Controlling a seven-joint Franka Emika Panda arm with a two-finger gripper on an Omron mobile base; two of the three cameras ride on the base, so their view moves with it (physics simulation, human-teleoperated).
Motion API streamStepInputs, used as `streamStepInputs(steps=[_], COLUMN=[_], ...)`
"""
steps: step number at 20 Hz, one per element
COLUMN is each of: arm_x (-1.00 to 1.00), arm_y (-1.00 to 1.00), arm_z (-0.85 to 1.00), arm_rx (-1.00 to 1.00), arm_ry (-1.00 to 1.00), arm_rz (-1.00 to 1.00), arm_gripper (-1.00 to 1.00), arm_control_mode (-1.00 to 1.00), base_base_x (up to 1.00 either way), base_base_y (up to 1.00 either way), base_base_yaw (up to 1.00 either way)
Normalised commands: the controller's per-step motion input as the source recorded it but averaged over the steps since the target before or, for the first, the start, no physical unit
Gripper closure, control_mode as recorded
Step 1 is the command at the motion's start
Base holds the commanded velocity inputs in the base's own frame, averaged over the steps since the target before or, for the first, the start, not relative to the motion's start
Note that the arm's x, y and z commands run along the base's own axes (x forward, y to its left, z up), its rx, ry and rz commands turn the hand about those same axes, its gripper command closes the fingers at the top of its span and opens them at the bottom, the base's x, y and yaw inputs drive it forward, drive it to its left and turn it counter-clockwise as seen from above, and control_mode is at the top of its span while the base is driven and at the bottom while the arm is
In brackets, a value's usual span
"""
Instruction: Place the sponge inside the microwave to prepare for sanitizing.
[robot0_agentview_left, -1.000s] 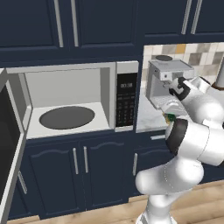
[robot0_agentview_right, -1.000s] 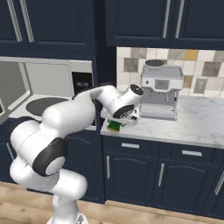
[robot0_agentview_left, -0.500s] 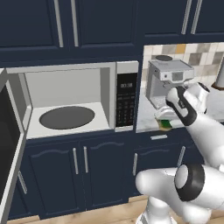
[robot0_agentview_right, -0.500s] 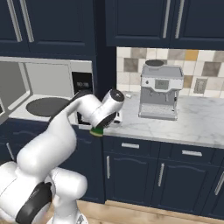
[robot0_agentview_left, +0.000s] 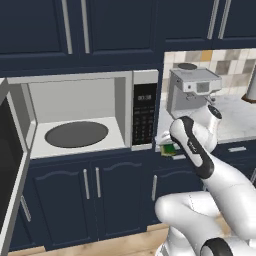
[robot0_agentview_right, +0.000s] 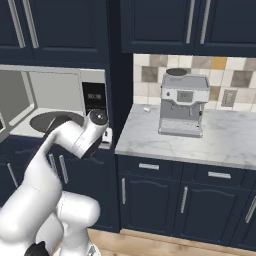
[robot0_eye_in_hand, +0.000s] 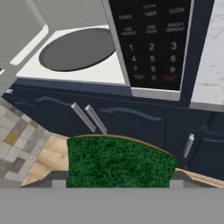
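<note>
The sponge is up off the counter and riding in the gripper, out in front of the keypad, off the counter's left edge. From the hand view the green scouring face fills the bottom of the picture, right where the fingertips would rise, so the jaws look clamped on its sides; the tips themselves are hidden behind it, so take the grip as likely rather than plain.

Why here? The microwave stands with its door swung wide to the left, cavity bare, turntable waiting. The hand looks over the keypad toward that dark disc, so the sponge needs carrying left past the panel and in through the opening. The coffee machine sits well clear on the counter, no bother to this path.
</note>
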Motion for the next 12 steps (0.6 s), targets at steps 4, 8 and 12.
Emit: streamStepInputs(steps=[4,8,12], arm_x=[0.02,0.11,0.13], arm_y=[0.94,0.92,0.9], arm_z=[0.01,0.02,0.12], arm_rx=[-0.03,0.0,0.0], arm_ry=[-0.02,-0.02,-0.08], arm_rz=[0.0,0.0,0.0], arm_gripper=[1.0,1.0,1.0], arm_control_mode=[-1.0,-1.0,-1.0], base_base_x=[0.0,0.0,0.0], base_base_y=[0.0,0.0,0.0], base_base_yaw=[0.0,0.0,0.0])
